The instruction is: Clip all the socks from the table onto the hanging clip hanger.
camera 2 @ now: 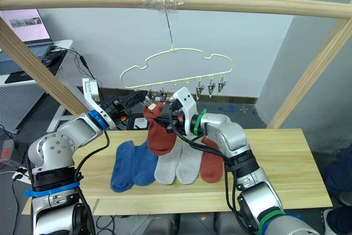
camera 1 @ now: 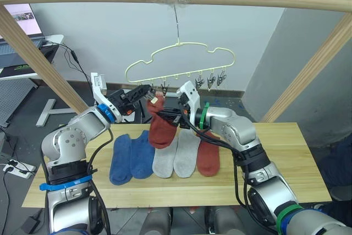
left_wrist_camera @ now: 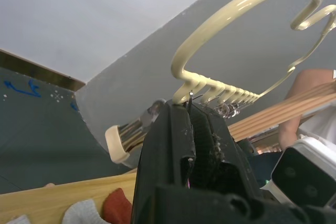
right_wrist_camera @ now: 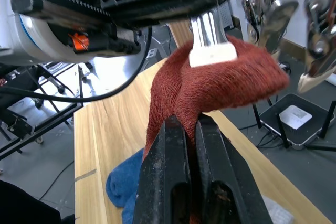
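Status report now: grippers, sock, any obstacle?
Right gripper shut on rust sock, raised at clip hanger. Left gripper squeezing end clip. Five socks on table.

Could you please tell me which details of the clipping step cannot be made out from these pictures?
- Left gripper on the clip hanger: in the head views its fingers are too small to judge; in the left wrist view they merge into one dark mass.
- The clip's bite on the rust red sock: the left arm covers its upper part in the right wrist view.
- Grey socks and blue socks: the raised sock overlaps their cuffs.
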Controlling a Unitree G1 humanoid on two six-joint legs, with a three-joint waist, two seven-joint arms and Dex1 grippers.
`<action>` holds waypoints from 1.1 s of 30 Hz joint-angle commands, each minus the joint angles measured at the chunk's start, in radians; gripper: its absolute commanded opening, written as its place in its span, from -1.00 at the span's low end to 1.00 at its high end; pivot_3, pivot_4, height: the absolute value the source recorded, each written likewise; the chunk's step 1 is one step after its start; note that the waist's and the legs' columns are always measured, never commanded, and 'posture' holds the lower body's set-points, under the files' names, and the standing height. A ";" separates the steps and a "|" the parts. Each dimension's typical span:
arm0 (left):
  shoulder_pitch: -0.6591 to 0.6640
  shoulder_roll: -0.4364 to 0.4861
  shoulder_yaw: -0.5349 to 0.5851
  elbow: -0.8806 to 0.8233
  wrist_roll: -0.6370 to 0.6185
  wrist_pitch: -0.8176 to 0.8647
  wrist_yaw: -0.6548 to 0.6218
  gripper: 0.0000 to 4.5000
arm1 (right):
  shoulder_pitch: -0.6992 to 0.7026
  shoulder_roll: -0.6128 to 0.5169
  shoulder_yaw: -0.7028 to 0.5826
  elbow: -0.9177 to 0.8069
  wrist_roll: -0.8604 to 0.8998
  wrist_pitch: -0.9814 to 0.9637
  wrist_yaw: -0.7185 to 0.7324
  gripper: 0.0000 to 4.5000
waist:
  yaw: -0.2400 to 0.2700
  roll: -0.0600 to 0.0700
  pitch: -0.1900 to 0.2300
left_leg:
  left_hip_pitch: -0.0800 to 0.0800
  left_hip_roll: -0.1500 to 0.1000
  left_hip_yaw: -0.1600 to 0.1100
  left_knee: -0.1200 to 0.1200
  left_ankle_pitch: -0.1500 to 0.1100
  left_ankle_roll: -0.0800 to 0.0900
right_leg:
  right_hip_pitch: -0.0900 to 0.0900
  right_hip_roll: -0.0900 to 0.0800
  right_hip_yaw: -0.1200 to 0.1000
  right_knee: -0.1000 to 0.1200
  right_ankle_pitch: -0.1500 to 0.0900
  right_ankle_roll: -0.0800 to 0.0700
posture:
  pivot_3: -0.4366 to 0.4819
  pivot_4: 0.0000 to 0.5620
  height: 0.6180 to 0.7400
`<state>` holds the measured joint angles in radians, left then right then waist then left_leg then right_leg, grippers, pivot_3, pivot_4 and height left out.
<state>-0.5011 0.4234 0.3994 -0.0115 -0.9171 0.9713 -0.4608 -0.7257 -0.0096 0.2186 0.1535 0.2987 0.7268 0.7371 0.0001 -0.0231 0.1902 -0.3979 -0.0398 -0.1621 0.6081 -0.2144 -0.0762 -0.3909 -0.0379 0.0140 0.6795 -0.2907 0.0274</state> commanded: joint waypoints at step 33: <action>0.307 0.140 -0.046 -0.253 0.217 -0.264 -0.041 0.65 | 0.108 0.049 0.012 -0.022 0.088 -0.003 -0.129 0.98 | 0.026 0.000 -0.001 | -0.001 0.000 0.001 -0.002 0.000 0.000 | -0.004 0.001 0.001 0.001 0.002 -0.003 | 0.30 -0.45 1.00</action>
<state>-0.1949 0.5495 0.3586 -0.2123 -0.7100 0.7308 -0.4895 -0.6186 0.0562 0.2388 0.2005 0.3972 0.7491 0.5948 0.0263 -0.0231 0.1895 -0.3995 -0.0394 -0.1622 0.6064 -0.2148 -0.0754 -0.3945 -0.0374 0.0151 0.6800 -0.2891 0.0246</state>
